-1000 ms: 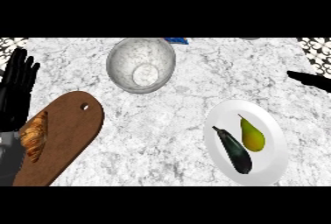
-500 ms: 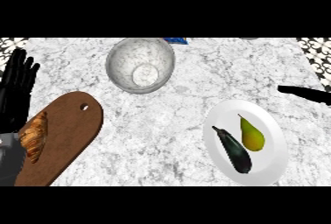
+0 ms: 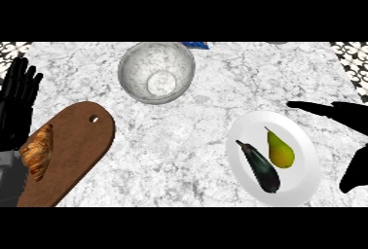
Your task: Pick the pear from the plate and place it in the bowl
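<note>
Now the right hand (image 3: 343, 113) reaches out with straight fingers, holding nothing; next it must drop onto the pear (image 3: 280, 151) lying on the plate (image 3: 305, 181) and grab it

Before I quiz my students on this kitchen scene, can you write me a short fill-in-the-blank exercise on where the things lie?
1. On the white plate, the pear lies beside a dark ____.
2. The croissant rests on a wooden ____.
3. The bowl holds ____.
4. The right hand is open to the right of the plate; the left hand rests at the view's ____ edge.

Missing words: eggplant; cutting board; nothing; left
</note>
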Available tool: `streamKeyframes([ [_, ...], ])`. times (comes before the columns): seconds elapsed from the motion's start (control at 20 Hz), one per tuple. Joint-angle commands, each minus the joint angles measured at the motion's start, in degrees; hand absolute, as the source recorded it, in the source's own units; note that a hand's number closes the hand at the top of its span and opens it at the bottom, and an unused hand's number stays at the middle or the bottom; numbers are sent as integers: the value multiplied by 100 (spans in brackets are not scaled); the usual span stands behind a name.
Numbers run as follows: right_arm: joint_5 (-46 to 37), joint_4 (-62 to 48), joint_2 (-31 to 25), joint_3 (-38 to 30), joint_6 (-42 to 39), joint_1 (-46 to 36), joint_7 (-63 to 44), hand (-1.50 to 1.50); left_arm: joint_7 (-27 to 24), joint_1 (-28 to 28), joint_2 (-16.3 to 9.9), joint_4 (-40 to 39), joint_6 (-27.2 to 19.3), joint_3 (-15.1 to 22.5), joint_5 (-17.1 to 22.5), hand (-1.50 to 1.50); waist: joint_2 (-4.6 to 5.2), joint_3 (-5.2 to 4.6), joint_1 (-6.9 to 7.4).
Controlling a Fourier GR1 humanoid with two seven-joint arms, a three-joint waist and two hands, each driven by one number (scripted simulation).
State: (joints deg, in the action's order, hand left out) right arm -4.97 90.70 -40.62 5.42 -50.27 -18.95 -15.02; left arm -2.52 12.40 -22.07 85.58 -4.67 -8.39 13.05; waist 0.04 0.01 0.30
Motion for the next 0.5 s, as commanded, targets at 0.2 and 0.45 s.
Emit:
streamKeyframes([
  [0.2, -1410, -906, 719, 302, 440, -25, 781, -150, -93, 43, -36, -122, 262, -274, -32, 0, 5, 1, 9],
  [0.45, -2123, -1566, 646, 226, 632, -76, 1785, -150, 64, 279, 243, -167, -3, -169, -295, 0, 6, 1, -4],
])
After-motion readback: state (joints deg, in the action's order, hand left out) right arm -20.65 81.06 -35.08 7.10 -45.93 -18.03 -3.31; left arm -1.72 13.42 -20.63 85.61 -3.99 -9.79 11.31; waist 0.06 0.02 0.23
